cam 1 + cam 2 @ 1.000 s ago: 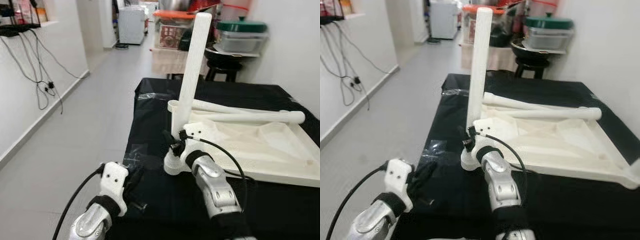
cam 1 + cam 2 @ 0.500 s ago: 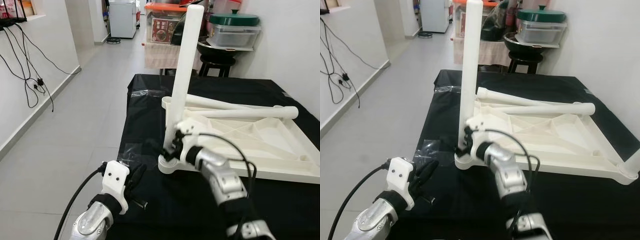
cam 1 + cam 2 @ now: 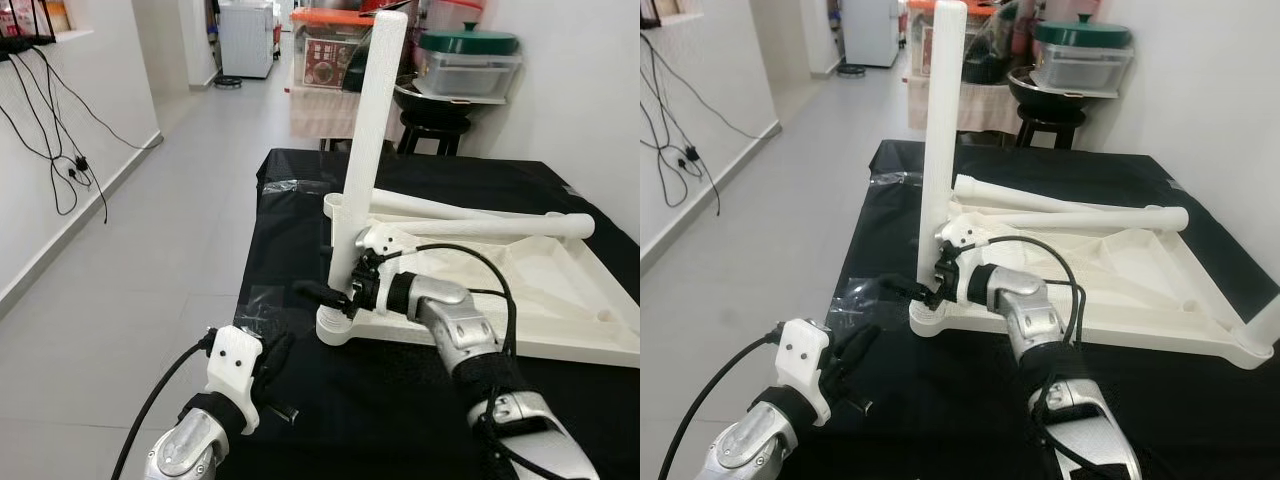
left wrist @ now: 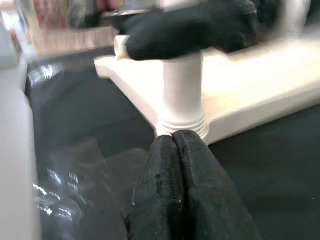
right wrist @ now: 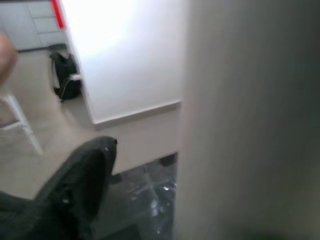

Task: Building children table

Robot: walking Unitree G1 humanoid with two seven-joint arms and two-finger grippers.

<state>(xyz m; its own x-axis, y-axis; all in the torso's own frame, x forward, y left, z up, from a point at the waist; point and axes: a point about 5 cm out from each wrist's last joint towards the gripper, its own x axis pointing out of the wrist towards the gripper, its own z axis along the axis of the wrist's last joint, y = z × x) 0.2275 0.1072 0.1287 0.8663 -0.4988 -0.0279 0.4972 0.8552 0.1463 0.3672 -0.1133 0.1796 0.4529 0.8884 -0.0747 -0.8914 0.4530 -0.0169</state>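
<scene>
I'm at a work surface under a black cloth (image 3: pixel 300 250), with a crinkled clear plastic patch (image 3: pixel 262 305) near its left edge. Grey tiled floor (image 3: pixel 170 230) runs down a corridor ahead. White wall (image 3: pixel 70 130) on my left, loose black cables (image 3: pixel 75 165) hanging down it. Plain white wall (image 3: pixel 580 90) on my right. At the far end: a white appliance (image 3: pixel 245 38), maybe a fridge, too far to tell. Behind the work surface, a black stool (image 3: pixel 440 125) carrying a clear tub with a green lid (image 3: pixel 470 58), and, left of the stool, an orange-lidded box (image 3: pixel 335 50). Even, bright light.
</scene>
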